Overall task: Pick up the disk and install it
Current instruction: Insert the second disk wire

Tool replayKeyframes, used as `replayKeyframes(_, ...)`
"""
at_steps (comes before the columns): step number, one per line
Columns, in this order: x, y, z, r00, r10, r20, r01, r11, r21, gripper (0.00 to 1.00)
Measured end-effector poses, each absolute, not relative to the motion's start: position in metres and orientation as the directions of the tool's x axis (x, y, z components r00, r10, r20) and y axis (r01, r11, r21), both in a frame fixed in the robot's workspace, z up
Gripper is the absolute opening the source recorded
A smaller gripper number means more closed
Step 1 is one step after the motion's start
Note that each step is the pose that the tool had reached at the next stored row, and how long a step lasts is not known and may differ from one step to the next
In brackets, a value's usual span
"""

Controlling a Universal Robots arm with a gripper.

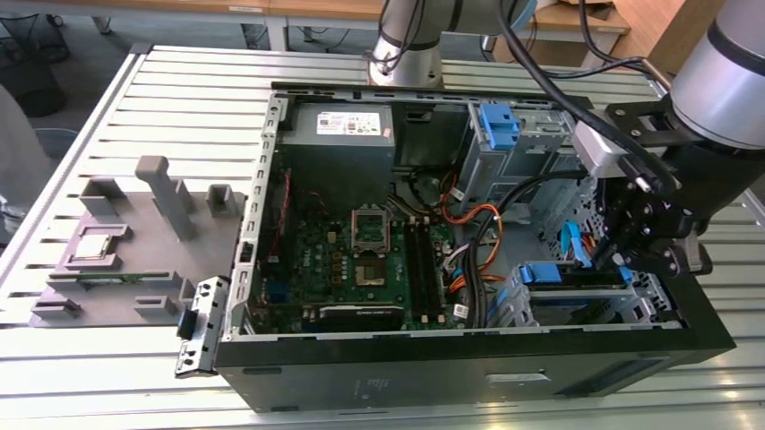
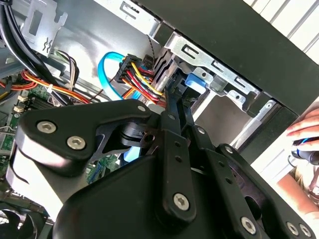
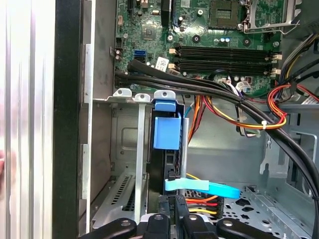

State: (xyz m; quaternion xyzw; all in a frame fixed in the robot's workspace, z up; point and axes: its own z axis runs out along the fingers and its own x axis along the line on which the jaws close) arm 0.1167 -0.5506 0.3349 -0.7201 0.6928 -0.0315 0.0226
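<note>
Slatted aluminium worktable (image 1: 179, 81), carrying all items below.

Computer case (image 1: 478, 376), black, lying on its side with the panel off; motherboard (image 1: 358, 260) exposed at the floor of it, power supply (image 1: 340, 125) at the far end.

Grey fixture tray (image 1: 120, 269) on the table at the exterior view's left of the case, holding a small square silver chip (image 1: 98, 244).

Robot arm (image 1: 729, 81), reaching down into the case at the exterior view's right.

Drive cage (image 3: 124, 149), metal, in the near corner of the case beside the black wall.

Disk (image 3: 167, 132), in its bright blue frame, standing edge-on in a slot of the cage; judged seated or very nearly so, with cabling still loose beside it.

Gripper (image 2: 172, 107), black linkage, fingers drawn close together at the disk's edge; whether they pinch it or merely press it cannot be told.

Light blue data cable (image 3: 204, 187) and red-yellow power leads (image 3: 199, 201), just beside the disk's end.

Person's hand (image 2: 306, 132) outside the case wall.
</note>
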Motion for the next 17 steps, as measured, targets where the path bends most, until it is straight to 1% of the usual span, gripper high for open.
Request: replayKeyframes(17,0.1158,-0.5510,0.3324,0.025,-1.000,0.014,-0.997,-0.026,-0.077,0.17)
